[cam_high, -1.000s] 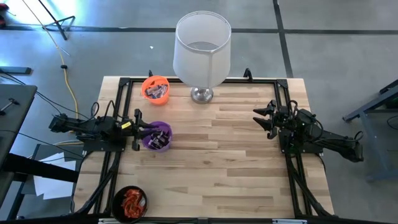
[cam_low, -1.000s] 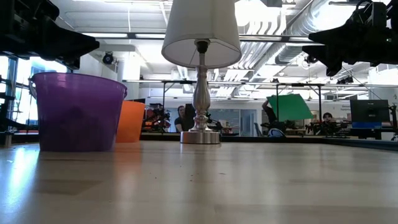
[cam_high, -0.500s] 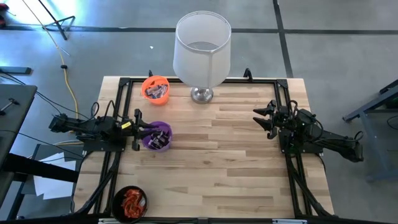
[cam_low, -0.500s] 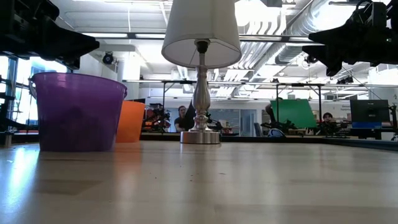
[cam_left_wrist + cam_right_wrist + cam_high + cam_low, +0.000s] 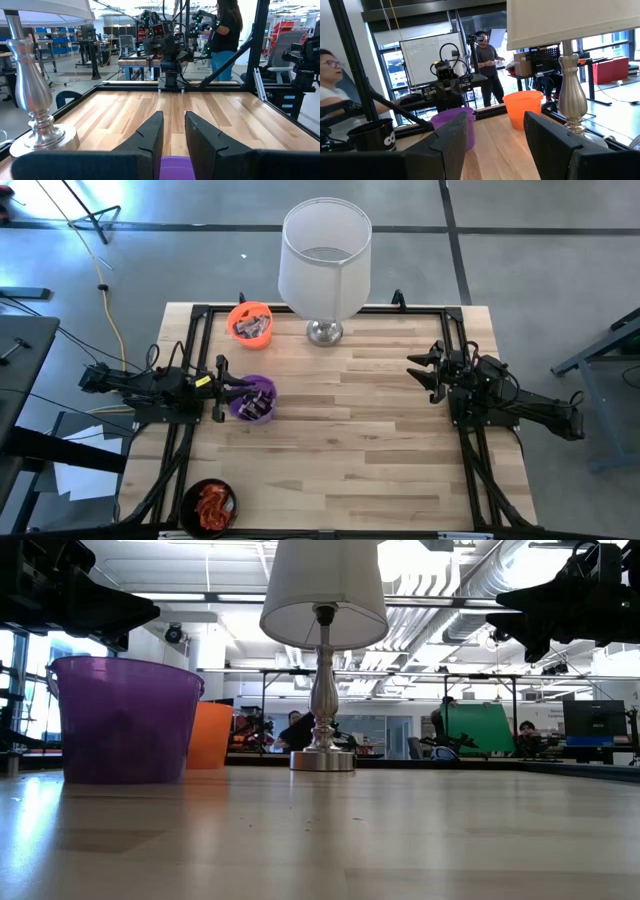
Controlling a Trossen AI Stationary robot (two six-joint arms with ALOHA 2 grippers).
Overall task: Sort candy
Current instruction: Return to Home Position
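Observation:
The candy lies in three cups, seen from above. Dark and silvery pieces (image 5: 256, 327) fill the orange cup (image 5: 238, 320) at the far left. More pieces (image 5: 260, 404) lie in the purple cup (image 5: 245, 408) at mid-left. Orange-red pieces (image 5: 212, 504) sit in the black cup (image 5: 192, 498) at the near left. My left gripper (image 5: 224, 388) hovers level just over the purple cup's left rim (image 5: 174, 166), its fingers a little apart (image 5: 173, 134) with nothing between them. My right gripper (image 5: 424, 372) hangs open (image 5: 495, 140) at the table's right side, well above the wood.
A lamp with a white shade (image 5: 325, 255) and a metal foot (image 5: 324, 332) stands at the table's far middle. A black frame rail (image 5: 300, 310) runs round the table. Bare wood (image 5: 350, 440) lies between the arms. People move in the room beyond (image 5: 225, 30).

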